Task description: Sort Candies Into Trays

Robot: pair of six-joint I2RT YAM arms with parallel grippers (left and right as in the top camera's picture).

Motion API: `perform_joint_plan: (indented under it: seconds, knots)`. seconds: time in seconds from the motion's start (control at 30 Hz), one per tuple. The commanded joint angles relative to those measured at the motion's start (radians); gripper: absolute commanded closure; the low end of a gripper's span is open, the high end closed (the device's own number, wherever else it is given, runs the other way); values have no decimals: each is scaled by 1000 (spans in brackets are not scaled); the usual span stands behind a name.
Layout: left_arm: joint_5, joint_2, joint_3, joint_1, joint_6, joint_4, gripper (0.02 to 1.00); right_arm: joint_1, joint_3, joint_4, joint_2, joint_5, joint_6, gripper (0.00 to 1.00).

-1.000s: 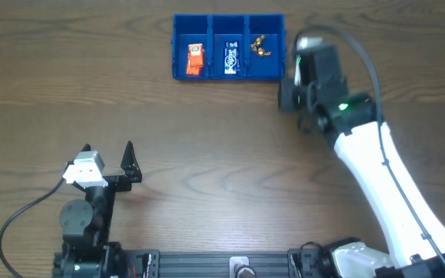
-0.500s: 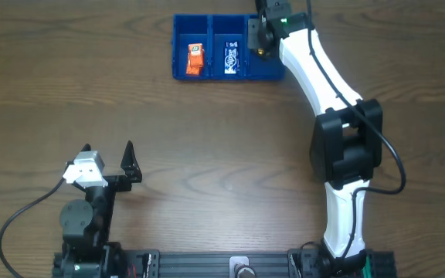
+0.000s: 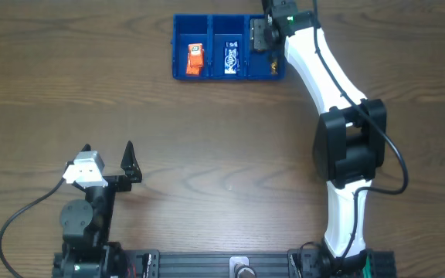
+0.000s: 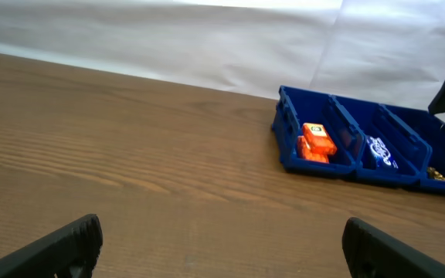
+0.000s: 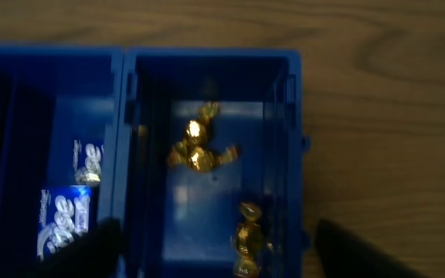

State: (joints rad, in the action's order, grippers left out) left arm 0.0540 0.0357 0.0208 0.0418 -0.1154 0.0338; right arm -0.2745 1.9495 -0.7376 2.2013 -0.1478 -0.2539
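A blue three-compartment tray point(image 3: 180, 48) sits at the table's far middle. Its left bin holds orange candies point(image 3: 195, 59), the middle bin blue-wrapped candies point(image 3: 231, 59), the right bin gold candies point(image 5: 195, 150). One more gold candy point(image 5: 247, 230) lies at that bin's other end. My right gripper point(image 3: 259, 35) hovers over the right bin, open point(image 5: 226, 255), with nothing held between its fingers. My left gripper point(image 3: 108, 148) stands open and empty near the table's front left, far from the tray point(image 4: 307, 162). The left wrist view takes in the orange candies point(image 4: 316, 143) and blue candies point(image 4: 378, 150).
Bare wooden table point(image 3: 207, 154) spreads between the tray and the arm bases. The right arm's white links point(image 3: 323, 69) stretch from the front right up to the tray. A white wall point(image 4: 168, 38) rises behind the table's far edge.
The right arm swung from beside the tray's right side to above its right bin. A gold candy now lies at that bin's near end. The left arm stayed still.
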Motion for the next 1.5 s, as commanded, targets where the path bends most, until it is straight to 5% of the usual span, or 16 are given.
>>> perform_joint_plan:
  seconds: [0.03,0.33,0.57,0.93,1.5]
  knots:
    - [-2,-7,-16,-2,-4,42,20,22,-79,7,-298,-13,83,1]
    - [-2,-7,-16,-2,-4,42,20,215,-1087,330,-1347,-30,129,1]
    - [-2,-7,-16,-2,-4,42,20,216,-1693,549,-1955,168,129,3]
    - [-2,-7,-16,-2,-4,42,20,217,-1941,690,-2199,208,128,3]
    - [-2,-7,-16,-2,-4,42,20,217,-1942,661,-2198,210,128,3]
